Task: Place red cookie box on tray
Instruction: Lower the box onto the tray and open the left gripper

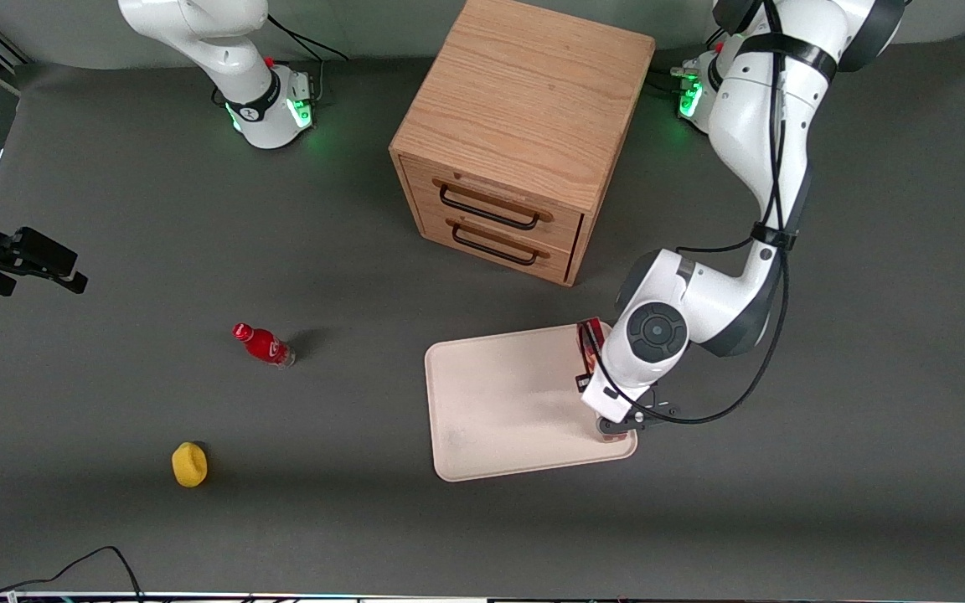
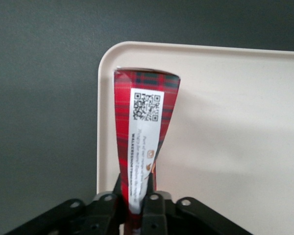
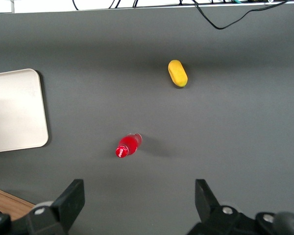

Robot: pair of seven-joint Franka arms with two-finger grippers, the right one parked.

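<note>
While the left arm's black two-finger gripper (image 2: 136, 205) hangs over the edge of the tray toward the working arm's end of the table, its jaws are clamped on the long narrow red cardboard cookie box (image 2: 144, 132), which shows a white label patch with a printed code and sits above the large flat cream-white rectangular tray (image 2: 225, 137), close to one rounded corner and the low rim. Whether the box end touches the tray surface cannot be told. Risk, as judged: the box lies so near the rim that, on release, it could come down partly on the rim and tip off onto the grey table (image 1: 114, 519); a tilt in the grasp could also let it topple flat toward the edge rather than inward. Count of items: one cookie box, one tray, one small red bottle (image 1: 265, 344) lying on the table toward the parked arm's end, one yellow rounded object (image 1: 189, 465) nearer the front camera than the bottle, and one wooden cabinet (image 1: 524, 134) with two drawers, each with a dark handle.
</note>
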